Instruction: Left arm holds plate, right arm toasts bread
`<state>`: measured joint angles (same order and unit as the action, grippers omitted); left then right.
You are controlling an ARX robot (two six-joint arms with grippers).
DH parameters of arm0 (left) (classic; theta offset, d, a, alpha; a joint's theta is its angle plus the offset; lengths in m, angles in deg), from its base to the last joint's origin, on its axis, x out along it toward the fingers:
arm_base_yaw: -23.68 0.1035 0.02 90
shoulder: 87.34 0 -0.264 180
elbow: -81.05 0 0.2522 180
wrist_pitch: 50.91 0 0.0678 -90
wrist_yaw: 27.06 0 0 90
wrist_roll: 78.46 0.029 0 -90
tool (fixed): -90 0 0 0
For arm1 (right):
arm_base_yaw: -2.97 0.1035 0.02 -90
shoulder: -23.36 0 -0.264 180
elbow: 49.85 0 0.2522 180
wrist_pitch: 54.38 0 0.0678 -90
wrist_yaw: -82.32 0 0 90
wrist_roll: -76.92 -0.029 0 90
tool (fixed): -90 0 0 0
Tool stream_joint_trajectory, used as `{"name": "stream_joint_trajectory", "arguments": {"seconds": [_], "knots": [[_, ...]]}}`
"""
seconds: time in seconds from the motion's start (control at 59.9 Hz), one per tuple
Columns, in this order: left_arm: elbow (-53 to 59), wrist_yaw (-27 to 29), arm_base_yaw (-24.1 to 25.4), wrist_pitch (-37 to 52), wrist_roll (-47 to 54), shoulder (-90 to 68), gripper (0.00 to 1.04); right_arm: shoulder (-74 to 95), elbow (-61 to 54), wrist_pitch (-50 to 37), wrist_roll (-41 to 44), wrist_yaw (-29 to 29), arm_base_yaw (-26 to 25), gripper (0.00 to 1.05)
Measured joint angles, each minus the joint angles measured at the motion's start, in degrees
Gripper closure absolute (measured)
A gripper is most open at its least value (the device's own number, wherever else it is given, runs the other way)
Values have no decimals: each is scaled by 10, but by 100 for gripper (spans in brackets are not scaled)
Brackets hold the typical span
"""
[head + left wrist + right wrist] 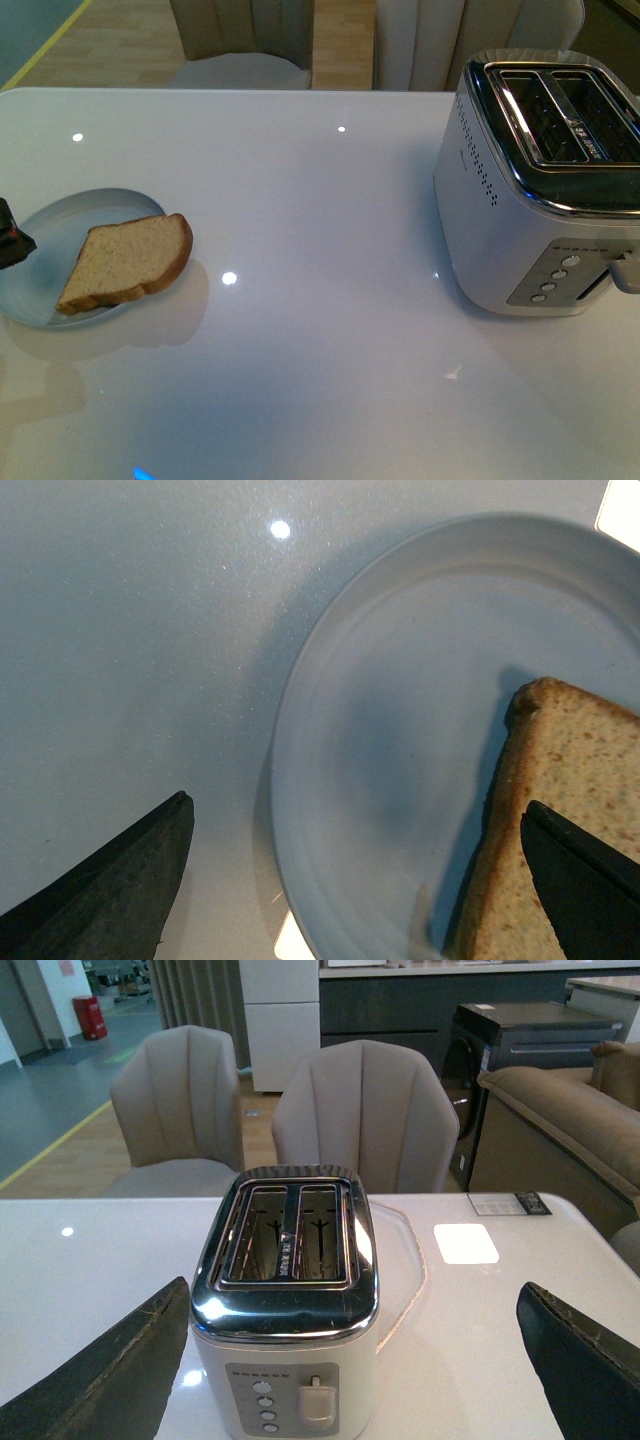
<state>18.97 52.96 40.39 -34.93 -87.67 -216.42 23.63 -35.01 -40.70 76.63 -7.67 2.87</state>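
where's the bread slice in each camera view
Front view: bread at lower left, on the plate.
Left wrist view: bread on the plate, partly cut off.
Right wrist view: not in it.
Shared landmark: the white table, in all three.

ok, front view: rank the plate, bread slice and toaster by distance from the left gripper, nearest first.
1. Round pale blue plate: far left, its edge right at the left gripper.
2. Brown wholemeal bread slice: on the plate's right side.
3. Silver two-slot toaster: far right.
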Motion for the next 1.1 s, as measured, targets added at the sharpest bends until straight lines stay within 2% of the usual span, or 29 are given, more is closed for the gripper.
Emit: {"name": "stream_joint_trajectory", "arguments": {"seconds": [0.451, 0.585, 0.702, 0.919, 0.985, 1.102], "knots": [[-52, 10, 0, -6, -20, -81, 9, 0, 0, 0, 0, 0, 0, 9], [-52, 12, -1, -10, -27, -82, 29, 0, 0, 0, 0, 0, 0, 9], [-50, 9, -6, -16, -48, -83, 58, 0, 0, 0, 0, 0, 0, 9], [-41, -8, -12, -16, -91, -82, 95, 0, 0, 0, 0, 0, 0, 9], [-40, -18, -11, -16, -106, -78, 102, 0, 0, 0, 0, 0, 0, 9], [-29, -25, -10, -16, -134, -71, 102, 0, 0, 0, 0, 0, 0, 9]]}}
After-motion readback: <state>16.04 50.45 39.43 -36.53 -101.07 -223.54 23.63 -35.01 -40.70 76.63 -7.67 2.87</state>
